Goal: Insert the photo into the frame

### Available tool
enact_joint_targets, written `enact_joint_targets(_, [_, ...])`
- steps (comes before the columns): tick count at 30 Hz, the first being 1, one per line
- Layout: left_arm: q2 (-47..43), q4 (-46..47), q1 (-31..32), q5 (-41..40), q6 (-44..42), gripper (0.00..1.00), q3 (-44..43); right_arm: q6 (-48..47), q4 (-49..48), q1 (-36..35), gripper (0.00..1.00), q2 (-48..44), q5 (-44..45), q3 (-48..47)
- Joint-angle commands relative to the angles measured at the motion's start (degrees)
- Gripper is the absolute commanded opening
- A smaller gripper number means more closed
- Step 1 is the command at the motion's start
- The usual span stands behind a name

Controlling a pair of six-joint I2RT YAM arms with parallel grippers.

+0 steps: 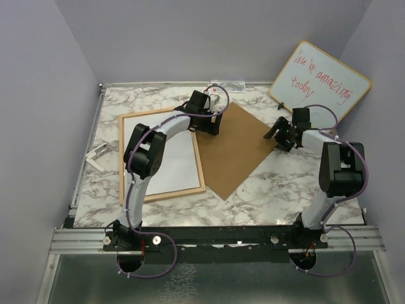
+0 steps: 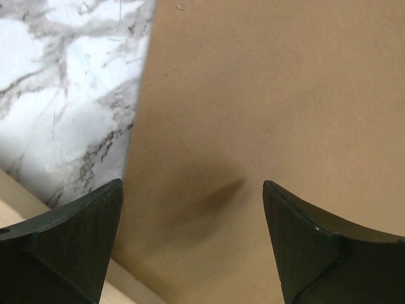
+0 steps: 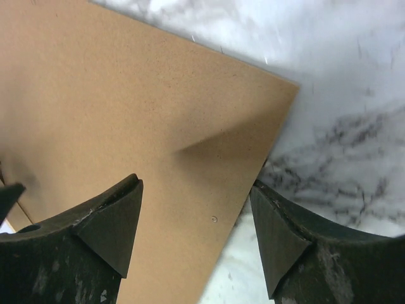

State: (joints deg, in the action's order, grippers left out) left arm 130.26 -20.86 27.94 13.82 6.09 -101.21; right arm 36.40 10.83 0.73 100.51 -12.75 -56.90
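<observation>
The frame (image 1: 163,196), thin light wood, lies flat on the left of the marble table (image 1: 285,190), with a plain white sheet (image 1: 177,158) inside it. The photo's printed side shows in no view. A brown backing board (image 1: 237,152) lies diagonally at the centre. My left gripper (image 1: 212,126) hovers open over the board's left part (image 2: 253,95), next to the frame's rail (image 2: 16,193), with nothing between its fingers. My right gripper (image 1: 278,136) is open and straddles the board's right corner (image 3: 126,95), one finger above the board and the other above the marble.
A wood-edged whiteboard (image 1: 319,82) with red writing leans against the back right wall. A small white item (image 1: 96,155) lies at the table's left edge. Grey walls close in three sides.
</observation>
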Motion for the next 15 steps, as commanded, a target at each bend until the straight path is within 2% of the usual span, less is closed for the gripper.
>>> enact_joint_targets(1, [0.42, -9.46, 3.61, 13.02, 3.27, 0.88, 8.81, -3.25, -4.52, -1.52, 0.73, 6.58, -1.57, -0.3])
enact_joint_targets(9, [-6.81, -6.69, 3.69, 13.04, 1.97, 0.87, 21.01, -6.27, -3.81, -1.52, 0.74, 8.68, -1.3, -3.12])
enact_joint_targets(15, [-8.83, -6.21, 4.19, 15.86, -0.24, 0.87, 26.04, -10.02, -2.72, -1.5, 0.77, 11.48, -2.4, -6.15])
